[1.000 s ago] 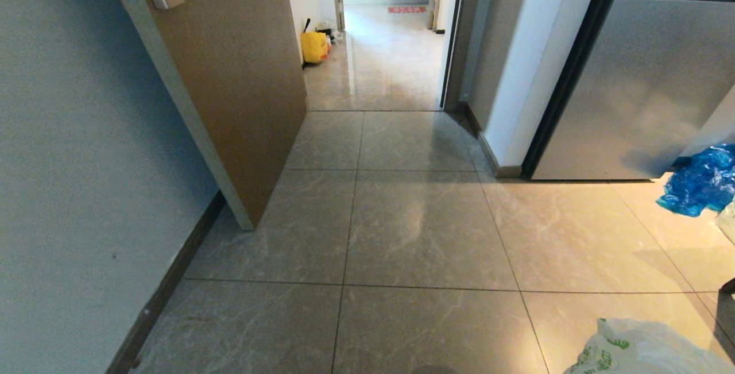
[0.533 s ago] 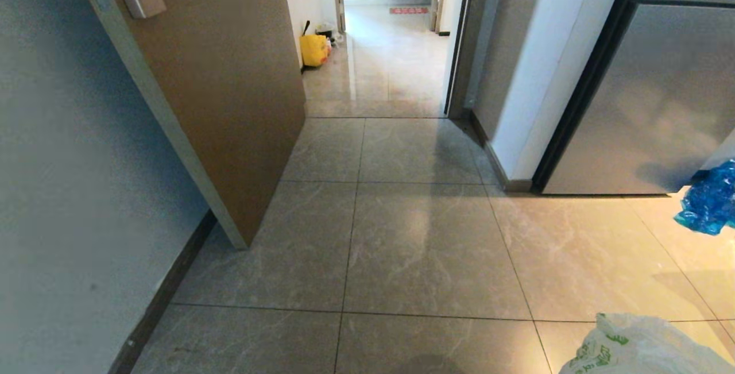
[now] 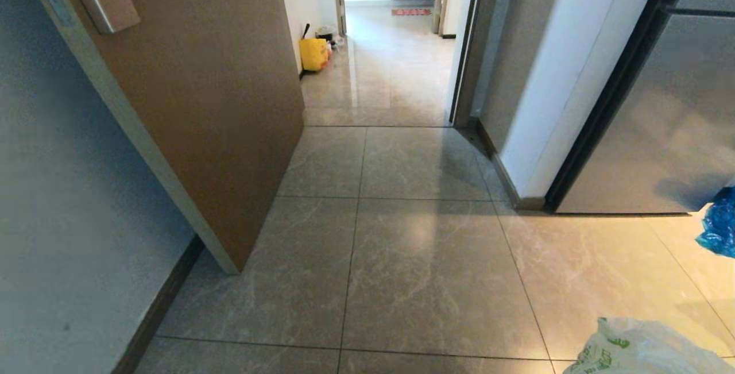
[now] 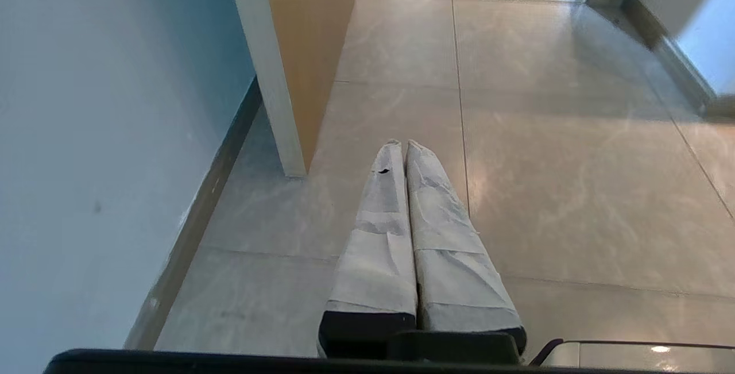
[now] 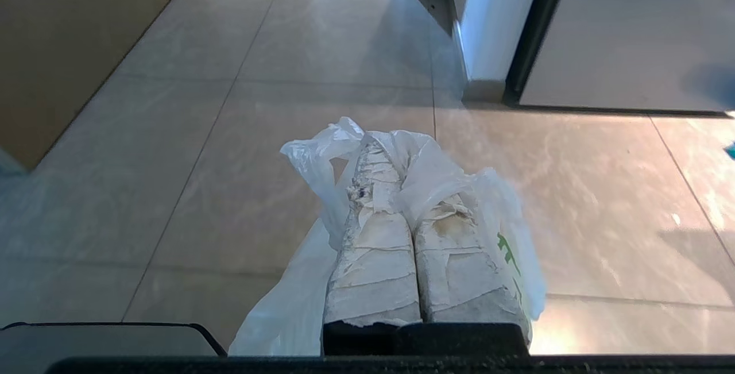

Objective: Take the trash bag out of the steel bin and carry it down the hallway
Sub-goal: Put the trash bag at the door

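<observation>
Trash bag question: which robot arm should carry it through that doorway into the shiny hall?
The right one. The right gripper already has its jaws shut on the trash bag. The left gripper is shut on nothing, closer to the open door. The hallway lies straight ahead.
</observation>
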`<state>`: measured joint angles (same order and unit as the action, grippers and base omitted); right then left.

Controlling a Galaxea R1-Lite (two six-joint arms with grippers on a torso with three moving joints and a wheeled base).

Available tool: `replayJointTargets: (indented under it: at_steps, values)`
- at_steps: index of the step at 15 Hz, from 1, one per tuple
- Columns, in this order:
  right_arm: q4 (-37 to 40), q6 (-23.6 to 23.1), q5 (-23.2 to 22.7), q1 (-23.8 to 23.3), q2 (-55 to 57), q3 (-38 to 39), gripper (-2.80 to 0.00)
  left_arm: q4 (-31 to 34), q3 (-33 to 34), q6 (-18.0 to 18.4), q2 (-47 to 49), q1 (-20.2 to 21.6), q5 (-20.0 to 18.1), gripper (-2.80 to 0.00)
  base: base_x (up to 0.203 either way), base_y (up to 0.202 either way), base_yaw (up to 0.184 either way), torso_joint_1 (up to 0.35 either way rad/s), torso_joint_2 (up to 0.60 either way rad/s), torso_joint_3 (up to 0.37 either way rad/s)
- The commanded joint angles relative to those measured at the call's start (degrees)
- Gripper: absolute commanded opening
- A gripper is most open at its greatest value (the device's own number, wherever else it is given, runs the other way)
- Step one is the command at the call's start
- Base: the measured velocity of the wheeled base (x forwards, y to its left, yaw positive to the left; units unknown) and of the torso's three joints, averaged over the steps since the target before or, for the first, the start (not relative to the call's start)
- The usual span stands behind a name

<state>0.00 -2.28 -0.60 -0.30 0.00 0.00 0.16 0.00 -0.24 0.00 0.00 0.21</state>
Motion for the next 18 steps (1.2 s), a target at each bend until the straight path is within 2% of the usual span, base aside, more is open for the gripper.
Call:
replayJointTargets:
  at_steps: [1, 18]
  values:
    - [0.0, 0.0, 0.0, 0.0, 0.0, 0.0, -2.8, 0.0, 0.0, 0.0, 0.0, 0.0, 0.0, -2.8, 0.189, 0.0, 0.0, 0.002, 0.0, 0.002]
    - [0.0, 0.1, 0.1, 0.0, 0.1, 0.0, -2.8, 0.0, 0.0, 0.0, 0.0, 0.0, 0.0, -2.8, 0.192, 0.0, 0.001, 0.002, 0.0, 0.003]
